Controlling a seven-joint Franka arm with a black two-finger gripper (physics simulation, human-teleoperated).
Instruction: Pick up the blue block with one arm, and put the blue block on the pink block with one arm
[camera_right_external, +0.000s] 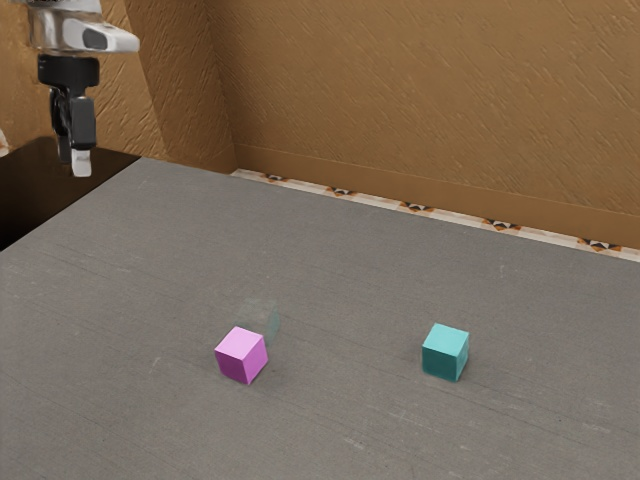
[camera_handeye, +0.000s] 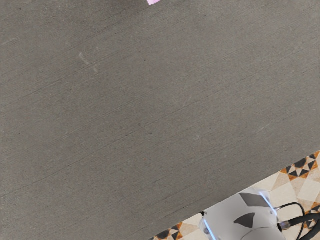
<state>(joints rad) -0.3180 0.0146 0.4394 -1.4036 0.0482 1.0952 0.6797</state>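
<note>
Tool (camera_right_external: 76, 150) high over desk (camera_right_external: 400, 270) edge; grip state: cannot tell. Blue block (camera_right_external: 445, 351) well apart, beyond pink block (camera_right_external: 241, 355). Still to centre above, square to faces.

Plain simulated room; grey table (camera_right_external: 350, 260); brown textured walls (camera_right_external: 420, 80); patterned floor tiles (camera_right_external: 420, 208) along the wall's foot
</note>
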